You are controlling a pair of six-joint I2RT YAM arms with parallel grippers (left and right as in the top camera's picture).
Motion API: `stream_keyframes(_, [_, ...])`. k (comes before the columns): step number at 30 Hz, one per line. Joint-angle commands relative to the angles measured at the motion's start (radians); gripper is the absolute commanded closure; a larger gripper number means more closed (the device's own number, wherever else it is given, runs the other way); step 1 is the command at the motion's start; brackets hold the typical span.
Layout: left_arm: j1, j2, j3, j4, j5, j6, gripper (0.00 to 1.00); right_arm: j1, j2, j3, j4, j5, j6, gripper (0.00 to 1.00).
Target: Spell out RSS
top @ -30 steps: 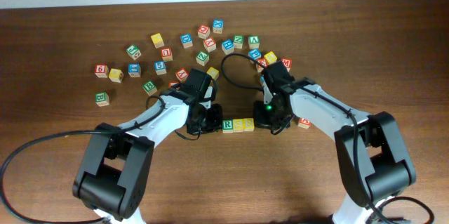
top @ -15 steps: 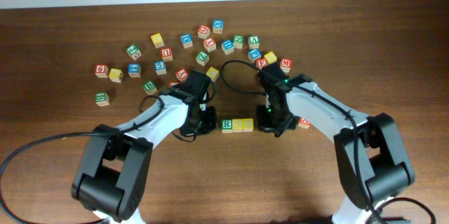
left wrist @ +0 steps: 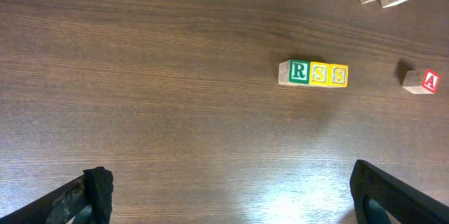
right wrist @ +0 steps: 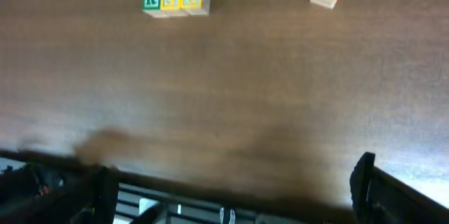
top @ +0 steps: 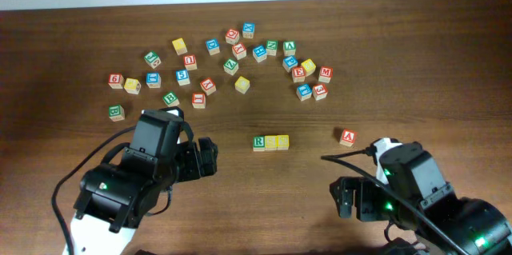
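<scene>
R cube (top: 258, 142), middle S cube (top: 270, 141) and end S cube (top: 282, 141) lie touching in 1 straight row at centre frame, reading RSS. Left gripper (left wrist: 228, 185) sits lower left of the row and right gripper (right wrist: 235, 178) lower right, both well apart from it. Both are spread wide and hold nothing. 1 second ago, both flanked the row closely. They have since drawn back toward the bottom edge. Bare table (top: 384, 87) surrounds the row. Red A cube (top: 347, 136) lies to the right, and loose cubes (top: 230, 65) lie above.
</scene>
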Motion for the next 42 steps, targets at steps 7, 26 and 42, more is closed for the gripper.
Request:
stream_keyframes(7, [0.003,0.009,0.002,0.000,-0.014,0.005,0.01,0.005,-0.001,-0.011,0.001,0.009,0.012,0.02])
stream_keyframes(26, [0.003,0.009,0.002,0.000,-0.014,0.005,0.01,-0.454,-0.666,-0.731,0.829,-0.161,-0.420,0.02])
stream_keyframes(42, [0.003,0.009,0.002,0.000,-0.014,0.006,0.01,-0.462,-0.785,-1.067,1.270,0.021,-0.596,0.02])
